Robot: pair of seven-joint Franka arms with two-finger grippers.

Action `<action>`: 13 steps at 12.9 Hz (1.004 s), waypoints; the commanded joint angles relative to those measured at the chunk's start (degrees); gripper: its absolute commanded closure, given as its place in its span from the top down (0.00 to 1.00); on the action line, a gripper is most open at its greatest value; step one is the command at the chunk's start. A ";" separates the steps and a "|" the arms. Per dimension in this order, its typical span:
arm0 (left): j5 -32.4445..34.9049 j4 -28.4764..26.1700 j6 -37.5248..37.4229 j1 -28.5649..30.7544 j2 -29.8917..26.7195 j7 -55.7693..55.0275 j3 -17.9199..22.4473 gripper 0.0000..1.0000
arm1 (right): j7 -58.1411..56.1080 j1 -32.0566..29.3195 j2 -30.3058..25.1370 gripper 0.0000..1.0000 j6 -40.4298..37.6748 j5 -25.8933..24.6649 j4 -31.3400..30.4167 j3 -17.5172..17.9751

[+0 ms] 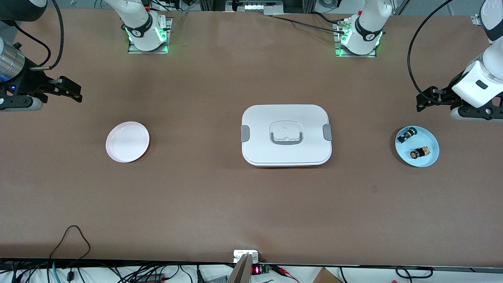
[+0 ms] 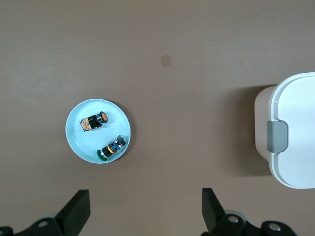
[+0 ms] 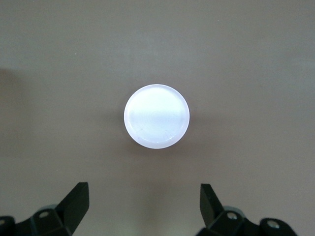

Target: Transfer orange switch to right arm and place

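At the far left edge of the front view, upper part, the right gripper [image 1: 72,91] hangs in the air above the brown table [image 1: 204,204], its 2 jaws spread wide with nothing between them. Below it and slightly toward the middle of the frame lies a white plate [image 1: 127,142], bare on top; the right wrist view shows this plate [image 3: 156,116] in the centre of its frame, with the 2 black fingers [image 3: 76,201] apart at the bottom.

In the centre of the front view sits a white box [image 1: 286,135] with a grey handle and grey clips at its 2 ends, lid shut.

At the right of the frame lies a light blue plate [image 1: 429,157], holding 2 small switches. The orange switch [image 1: 419,153] lies on its side in the lower part of this plate, and the green switch [image 1: 406,135] lies in the upper part, apart from it. Just above the blue plate, at the right edge, the left gripper [image 1: 426,98] hovers with its jaws wide apart and empty. In the left wrist view both switches show on the blue plate, left of centre.
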 commanded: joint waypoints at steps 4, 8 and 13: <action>-0.86 0.80 -1.10 -0.19 -0.25 0.23 0.27 1.00 | 0.58 -0.27 0.83 1.00 -0.90 1.24 1.77 0.36; -0.86 0.80 -1.10 -0.19 -0.25 0.15 0.36 1.00 | 0.67 -0.44 0.92 1.00 -0.99 1.24 2.04 0.27; -0.86 0.80 -1.19 -0.10 -0.25 -0.12 0.36 1.00 | 0.49 -0.53 0.92 1.00 -0.99 1.15 2.12 0.18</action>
